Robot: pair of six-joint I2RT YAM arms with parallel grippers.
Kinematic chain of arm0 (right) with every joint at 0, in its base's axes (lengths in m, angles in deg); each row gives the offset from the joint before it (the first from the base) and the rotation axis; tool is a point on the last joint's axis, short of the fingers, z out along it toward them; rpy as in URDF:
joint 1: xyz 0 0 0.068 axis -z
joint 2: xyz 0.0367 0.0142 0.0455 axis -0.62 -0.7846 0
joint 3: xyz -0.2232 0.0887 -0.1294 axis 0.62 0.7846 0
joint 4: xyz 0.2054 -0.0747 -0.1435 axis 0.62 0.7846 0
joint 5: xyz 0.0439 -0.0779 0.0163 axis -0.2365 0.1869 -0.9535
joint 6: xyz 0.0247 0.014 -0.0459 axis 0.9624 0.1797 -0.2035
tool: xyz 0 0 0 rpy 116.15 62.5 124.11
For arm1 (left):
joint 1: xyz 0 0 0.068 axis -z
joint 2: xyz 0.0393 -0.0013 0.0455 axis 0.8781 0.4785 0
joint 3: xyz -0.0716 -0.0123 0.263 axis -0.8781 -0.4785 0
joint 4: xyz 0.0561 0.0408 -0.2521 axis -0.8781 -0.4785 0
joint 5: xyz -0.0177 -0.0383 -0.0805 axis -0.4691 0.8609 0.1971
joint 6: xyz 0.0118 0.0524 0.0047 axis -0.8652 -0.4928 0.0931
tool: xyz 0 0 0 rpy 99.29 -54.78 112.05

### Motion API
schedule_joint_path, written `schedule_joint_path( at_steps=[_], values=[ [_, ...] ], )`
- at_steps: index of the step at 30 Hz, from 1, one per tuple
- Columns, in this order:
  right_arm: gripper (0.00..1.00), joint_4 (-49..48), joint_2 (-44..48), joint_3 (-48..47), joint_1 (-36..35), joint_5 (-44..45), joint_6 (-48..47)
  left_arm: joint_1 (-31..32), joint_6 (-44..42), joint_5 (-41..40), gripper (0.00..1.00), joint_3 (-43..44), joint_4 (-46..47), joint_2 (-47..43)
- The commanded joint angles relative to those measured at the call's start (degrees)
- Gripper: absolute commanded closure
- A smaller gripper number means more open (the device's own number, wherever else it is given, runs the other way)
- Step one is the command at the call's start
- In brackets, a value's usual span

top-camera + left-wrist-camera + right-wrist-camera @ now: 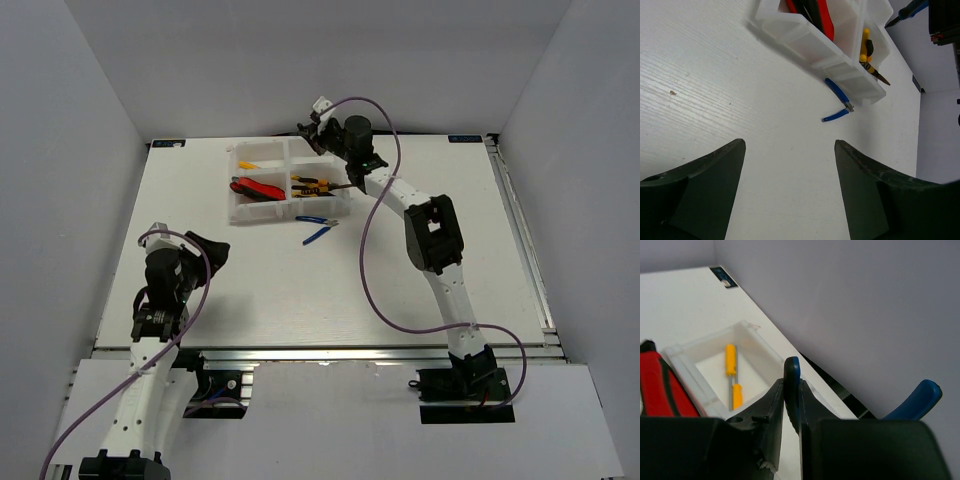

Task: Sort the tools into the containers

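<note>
The white organiser tray [238,207] stands at the back of the table. It holds red-and-black cutters [255,188], yellow-and-black pliers [313,184] and yellow screwdrivers [250,163]. One pair of blue-handled pliers [318,228] lies on the table just in front of the tray. My right gripper [310,130] hovers over the tray's far right corner. In the right wrist view it [791,385] is shut on one handle of a second pair of blue pliers [792,367], to the right of the screwdrivers [731,375]. My left gripper [790,150] is open and empty over the table at the near left.
Grey walls close in the table on three sides. The loose blue pliers [837,102] lie against the tray's front wall [810,45] in the left wrist view. The right arm's purple cable [365,260] loops over the middle of the table.
</note>
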Motion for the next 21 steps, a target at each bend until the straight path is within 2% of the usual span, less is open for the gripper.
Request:
schedule_joint_path(
  at_steps=[1,8,9,11,12,14,19,21],
  values=[
    [1.0,-7.43,0.25,0.93,0.26,3.34,-6.31,-0.05,0.23,-0.56,0.17,1.58,-1.91,-0.82],
    [1.0,-3.92,-1.16,2.86,-0.01,4.31,-13.35,0.04,0.05,-0.21,0.17,2.28,-2.35,-0.39],
    [0.98,-4.0,-0.8,4.52,0.08,4.31,-13.79,-0.05,-0.03,-0.12,0.17,2.37,-2.27,-0.21],
    [0.87,-4.0,0.6,6.11,-0.01,3.26,-14.93,-0.05,-0.04,0.23,0.17,2.28,-2.0,0.05],
    [0.75,-4.18,1.04,6.82,-0.01,3.0,-15.11,-0.05,-0.04,0.49,0.17,2.2,-1.74,0.23],
    [0.63,-3.83,2.09,8.14,-0.01,2.29,-15.46,-0.05,0.14,1.45,0.18,2.11,-0.69,0.67],
    [0.44,-2.77,4.82,9.63,0.08,0.63,-14.94,-0.05,0.05,4.0,0.24,1.93,1.95,2.86],
    [0.35,-2.69,7.8,10.68,-0.01,0.1,-14.06,0.04,-0.12,5.49,0.31,2.11,3.62,3.65]
  ],
)
